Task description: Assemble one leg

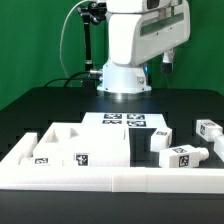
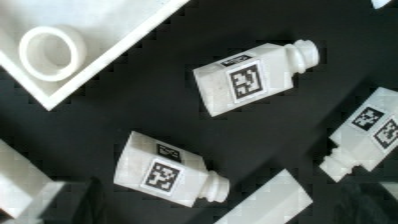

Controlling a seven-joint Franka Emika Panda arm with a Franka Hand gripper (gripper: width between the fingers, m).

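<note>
In the wrist view three legs lie on the black table: one [image 2: 249, 78] in the middle, one [image 2: 164, 168] close to my gripper [image 2: 175, 205], and one [image 2: 370, 135] at the edge of the picture. Each is a short white post with a square tag. My gripper is open and empty, its fingers [image 2: 285, 200] wide apart, above the nearest leg and not touching it. In the exterior view the gripper [image 1: 166, 62] hangs high above the table, with legs [image 1: 185, 155] [image 1: 160, 138] [image 1: 208, 128] lying at that view's right.
The large flat white panel [image 1: 70, 145] lies at the front of the exterior view's left; its corner with a round hole [image 2: 50, 50] shows in the wrist view. The marker board [image 1: 125, 122] lies before the arm's base. A white rim [image 1: 120, 178] runs along the front.
</note>
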